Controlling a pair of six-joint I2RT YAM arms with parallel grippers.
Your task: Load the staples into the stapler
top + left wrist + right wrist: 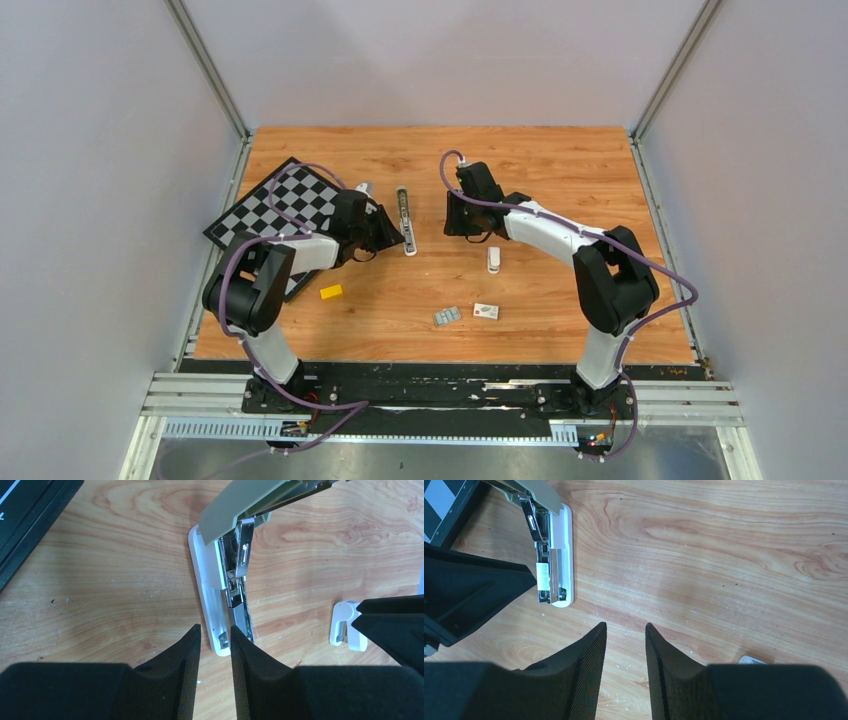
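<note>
The stapler [405, 222] lies flat and opened out on the wood. In the left wrist view its grey lid [235, 510] is swung up, with the white base [205, 587] and the metal channel [241, 611] bare. It also shows in the right wrist view [555, 562]. My left gripper [215, 632] is open with a narrow gap, its fingertips at the stapler's near end. My right gripper [626, 626] is open and empty over bare wood to the right of the stapler. The staples [447, 316] lie near the front, beside the tiny white box [486, 311].
A small white object [493, 260] lies below the right gripper and shows in the left wrist view [346, 629]. A yellow block [331, 292] sits front left. A checkerboard [272, 205] lies at the left edge under the left arm.
</note>
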